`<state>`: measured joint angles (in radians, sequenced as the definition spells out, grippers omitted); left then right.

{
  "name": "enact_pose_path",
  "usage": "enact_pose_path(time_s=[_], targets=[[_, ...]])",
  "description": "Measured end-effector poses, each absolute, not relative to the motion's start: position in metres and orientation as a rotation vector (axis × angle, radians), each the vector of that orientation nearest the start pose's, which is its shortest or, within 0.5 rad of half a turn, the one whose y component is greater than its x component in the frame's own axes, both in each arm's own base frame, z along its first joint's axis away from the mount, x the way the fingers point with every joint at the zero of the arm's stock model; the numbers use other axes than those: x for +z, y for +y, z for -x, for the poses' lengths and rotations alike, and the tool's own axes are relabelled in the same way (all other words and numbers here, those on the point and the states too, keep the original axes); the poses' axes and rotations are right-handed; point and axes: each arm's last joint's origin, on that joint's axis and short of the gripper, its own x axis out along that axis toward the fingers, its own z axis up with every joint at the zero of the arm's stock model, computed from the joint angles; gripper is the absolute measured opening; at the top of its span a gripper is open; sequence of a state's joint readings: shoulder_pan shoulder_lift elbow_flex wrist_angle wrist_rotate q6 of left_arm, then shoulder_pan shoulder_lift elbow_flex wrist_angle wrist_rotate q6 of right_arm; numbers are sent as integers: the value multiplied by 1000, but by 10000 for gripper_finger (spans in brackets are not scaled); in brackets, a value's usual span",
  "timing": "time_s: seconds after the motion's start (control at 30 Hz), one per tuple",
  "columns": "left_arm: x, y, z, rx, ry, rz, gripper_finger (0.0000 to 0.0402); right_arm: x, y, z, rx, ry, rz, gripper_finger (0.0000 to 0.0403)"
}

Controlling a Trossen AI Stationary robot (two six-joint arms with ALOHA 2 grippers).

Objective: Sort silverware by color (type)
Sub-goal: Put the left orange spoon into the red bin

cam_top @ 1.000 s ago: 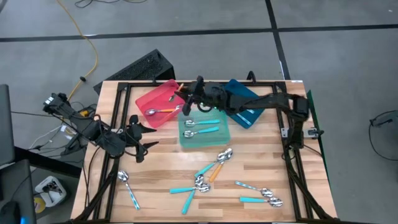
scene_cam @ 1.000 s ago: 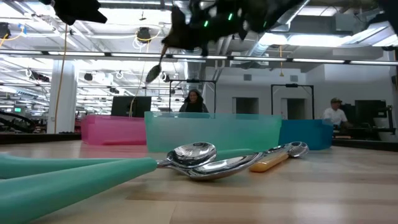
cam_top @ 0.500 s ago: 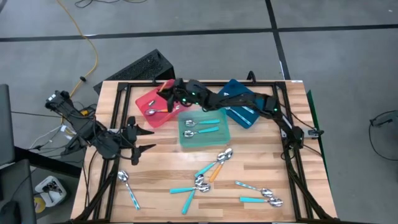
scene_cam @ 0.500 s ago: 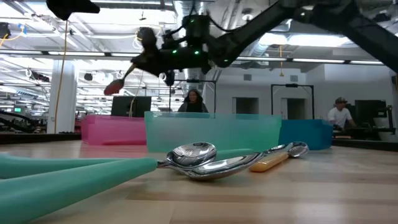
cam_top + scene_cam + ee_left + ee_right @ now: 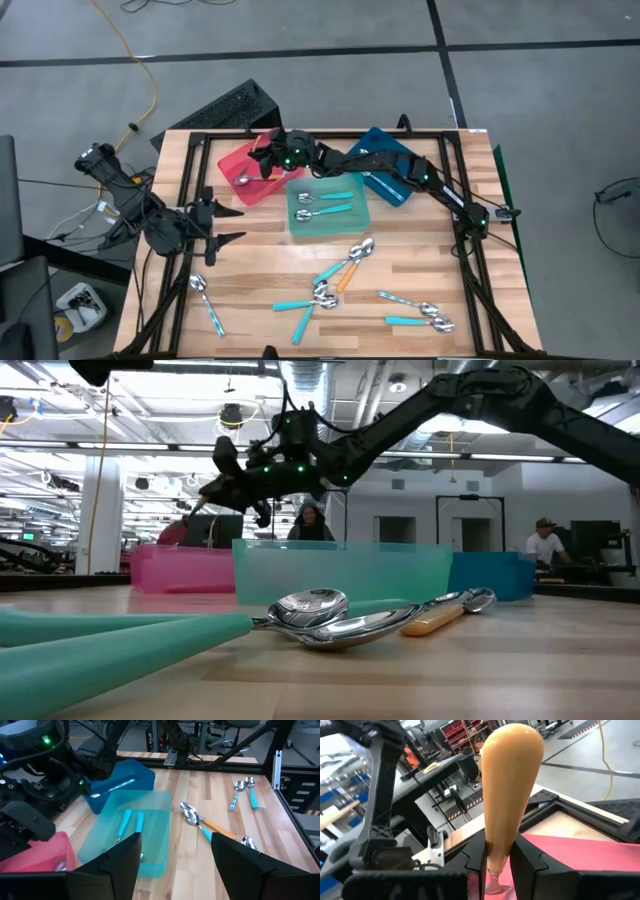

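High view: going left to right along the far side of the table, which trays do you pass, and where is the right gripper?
Red tray → teal tray → blue tray. The right gripper is over the red tray, shut on an orange spoon.
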<state>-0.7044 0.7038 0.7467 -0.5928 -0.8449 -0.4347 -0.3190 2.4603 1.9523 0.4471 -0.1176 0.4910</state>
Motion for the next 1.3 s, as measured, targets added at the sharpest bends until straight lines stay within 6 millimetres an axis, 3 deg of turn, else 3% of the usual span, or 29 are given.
enact_pose_path(time_s=[0.2, 0.4, 0.6, 0.77, 0.97, 1.1, 1.3], targets=[[300, -73, -116, 207, 344, 41, 226, 203, -191, -531, -96, -27, -593, 80], [300, -75, -114, 205, 334, 33, 226, 206, -193, -530, -76, -48, -585, 80], [300, -77, -113, 192, 334, 34, 226, 189, -197, -527, -132, 185, -498, 80], [301, -76, -113, 226, 320, 19, 226, 224, -190, -531, -147, 309, -330, 80], [301, -76, -113, 233, 317, 17, 226, 267, -179, -529, -224, 463, 26, 80], [301, -76, -113, 234, 317, 17, 226, 265, -174, -527, -229, 554, 252, 80], [301, -75, -113, 235, 317, 16, 226, 254, -154, -536, -277, 634, 456, 80]])
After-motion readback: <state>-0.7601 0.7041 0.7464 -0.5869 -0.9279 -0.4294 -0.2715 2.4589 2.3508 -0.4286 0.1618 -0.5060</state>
